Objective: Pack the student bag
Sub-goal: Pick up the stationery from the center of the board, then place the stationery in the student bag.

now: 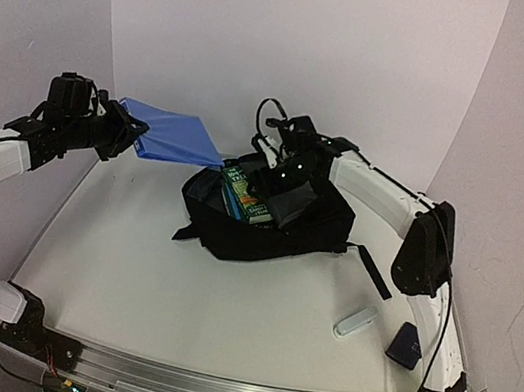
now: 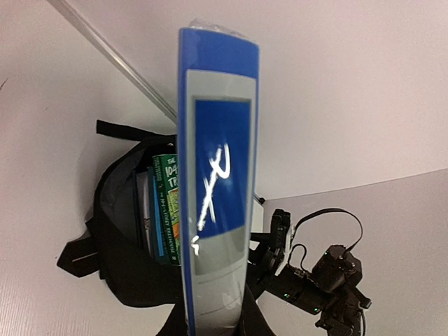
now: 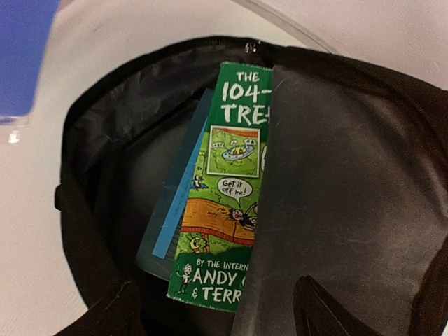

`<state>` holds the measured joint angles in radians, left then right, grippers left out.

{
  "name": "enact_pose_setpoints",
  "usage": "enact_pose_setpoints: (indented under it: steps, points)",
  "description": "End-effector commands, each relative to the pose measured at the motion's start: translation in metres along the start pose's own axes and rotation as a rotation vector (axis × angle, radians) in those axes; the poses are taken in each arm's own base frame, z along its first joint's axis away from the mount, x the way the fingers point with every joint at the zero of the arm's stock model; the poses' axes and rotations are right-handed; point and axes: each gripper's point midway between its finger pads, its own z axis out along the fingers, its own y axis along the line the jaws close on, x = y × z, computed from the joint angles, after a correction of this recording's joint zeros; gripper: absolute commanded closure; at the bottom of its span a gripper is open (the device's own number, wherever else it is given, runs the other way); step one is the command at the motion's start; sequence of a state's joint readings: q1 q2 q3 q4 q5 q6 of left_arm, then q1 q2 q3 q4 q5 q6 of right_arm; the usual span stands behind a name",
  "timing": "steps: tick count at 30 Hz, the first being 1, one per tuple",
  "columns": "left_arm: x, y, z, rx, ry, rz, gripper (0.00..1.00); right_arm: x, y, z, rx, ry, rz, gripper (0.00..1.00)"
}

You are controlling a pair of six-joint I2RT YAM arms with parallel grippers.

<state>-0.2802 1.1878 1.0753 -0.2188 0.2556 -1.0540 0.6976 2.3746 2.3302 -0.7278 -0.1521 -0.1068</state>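
The student bag (image 1: 311, 233), a large black backpack, lies in the middle of the table with its mouth open toward the left. Inside stand a green illustrated book (image 3: 224, 210) and a thinner pale-blue book (image 3: 171, 217), beside a dark grey panel (image 3: 336, 175). My right gripper (image 1: 284, 188) hovers at the bag's mouth, its fingertips (image 3: 322, 308) spread wide and open, holding nothing. My left gripper (image 1: 122, 138) is raised at the back left, shut on a flat blue folder (image 1: 173, 137) that points toward the bag. In the left wrist view the folder (image 2: 217, 175) rises edge-on over the open bag (image 2: 119, 231).
A small white oblong object (image 1: 354, 322) and a dark-blue pouch (image 1: 406, 343) lie at the front right near the right arm. A black strap (image 1: 374, 270) trails from the bag to the right. White walls close the back and sides.
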Motion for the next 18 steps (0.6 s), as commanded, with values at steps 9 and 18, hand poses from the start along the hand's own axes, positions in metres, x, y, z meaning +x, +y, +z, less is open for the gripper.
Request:
enact_pose_setpoints:
  steps: [9,18]
  points:
    - [0.003,0.011,-0.026,0.004,-0.058,-0.047,1.00,0.035,-0.055,0.056,0.290,0.086,-0.056,0.67]
    - [0.025,0.013,-0.008,0.080,0.055,-0.058,1.00,-0.024,-0.034,-0.011,0.172,-0.081,0.037,1.00]
